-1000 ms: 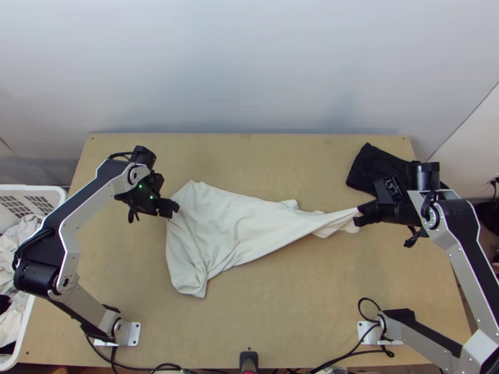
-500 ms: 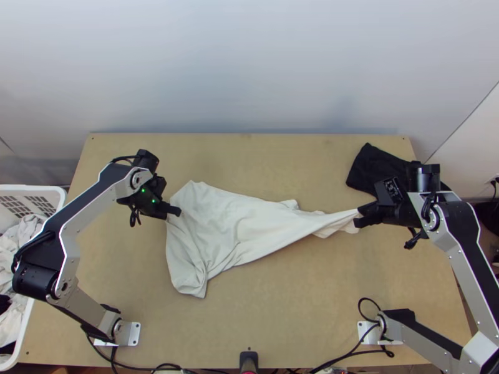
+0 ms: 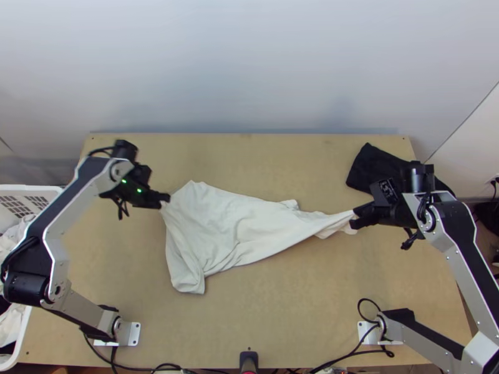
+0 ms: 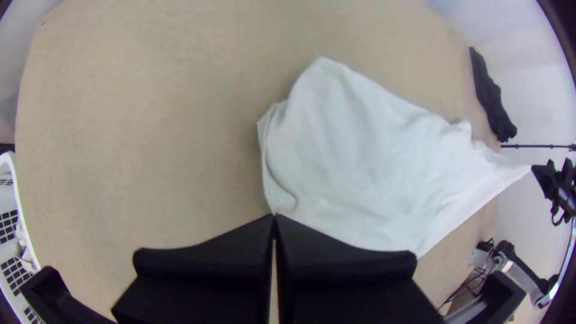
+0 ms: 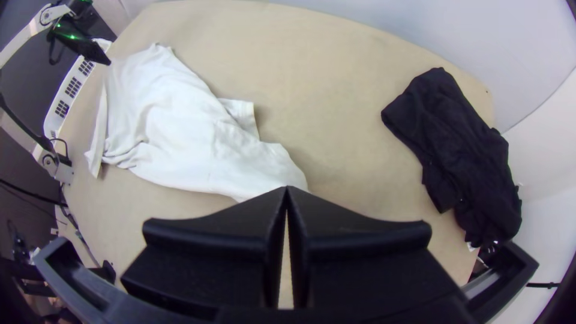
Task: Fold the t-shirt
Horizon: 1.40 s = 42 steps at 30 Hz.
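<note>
My left gripper [image 3: 166, 198] pinches the upper-left part of the white t-shirt [image 3: 231, 227]; the cloth rises to its fingertips. At the shirt's narrow right end, my right gripper [image 3: 354, 220] holds the gathered fabric. Between them the shirt lies unevenly spread, wide at the left and tapering to the right, with a loose corner towards the near edge. In the left wrist view my gripper [image 4: 275, 217] is closed on the edge of the shirt [image 4: 360, 150]. The right wrist view has my gripper [image 5: 287, 189] closed on the tip of the shirt [image 5: 186, 138].
A black cloth [image 3: 374, 167] lies bunched at the table's far right, partly beneath the right arm. Beyond the left edge stands a white basket [image 3: 25, 336] with clothes in it. Bare wood of the table [image 3: 280, 311] lies on the near side of the shirt.
My left gripper has moved left, drawing the shirt's upper-left part out with it. The near corner has shifted slightly up the picture. The right gripper has moved very slightly left.
</note>
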Each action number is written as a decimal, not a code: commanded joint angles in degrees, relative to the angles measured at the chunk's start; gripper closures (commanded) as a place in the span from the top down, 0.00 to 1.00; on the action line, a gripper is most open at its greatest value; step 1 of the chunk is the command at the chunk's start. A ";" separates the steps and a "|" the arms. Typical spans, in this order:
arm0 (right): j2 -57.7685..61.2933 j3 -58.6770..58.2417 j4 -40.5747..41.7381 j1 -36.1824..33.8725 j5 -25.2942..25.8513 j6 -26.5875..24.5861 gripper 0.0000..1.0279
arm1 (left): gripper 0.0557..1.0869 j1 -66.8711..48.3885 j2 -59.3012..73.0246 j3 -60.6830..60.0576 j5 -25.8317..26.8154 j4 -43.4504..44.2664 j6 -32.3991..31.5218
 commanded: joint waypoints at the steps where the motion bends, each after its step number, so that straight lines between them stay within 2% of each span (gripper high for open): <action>1: 0.25 1.88 0.05 1.41 -0.09 0.93 0.03 | 0.04 5.88 -1.00 4.97 5.07 -2.95 -1.28; 4: -0.72 3.99 0.05 1.50 -0.09 0.93 0.03 | 0.04 8.43 -1.79 8.75 5.69 -5.59 -0.84; 8: -1.07 11.37 -1.18 4.05 -0.09 1.46 0.03 | 0.04 14.85 -1.61 18.59 12.19 -11.57 -1.28; 13: -2.39 21.22 -1.97 5.11 -0.09 1.46 0.03 | 0.04 20.65 -1.70 30.98 13.86 -17.63 -1.02; 18: -6.08 25.79 -0.56 4.93 -0.09 5.15 0.03 | 0.04 26.36 -2.58 40.91 19.93 -22.20 -1.54; 26: -13.81 31.24 2.69 8.09 -0.09 9.28 0.03 | 0.04 28.29 -12.16 45.13 31.97 -23.61 -3.39; 29: -15.22 34.58 2.60 8.27 -0.09 10.86 0.03 | 0.04 29.79 -15.06 48.83 34.08 -23.69 -5.23; 35: -15.92 38.62 6.12 10.11 -0.09 14.20 0.03 | 0.04 41.92 -20.07 51.81 44.97 -22.64 -9.45; 42: -16.19 45.12 8.05 8.09 -0.27 17.54 0.03 | 0.04 42.35 -28.25 52.08 45.41 -20.88 -7.70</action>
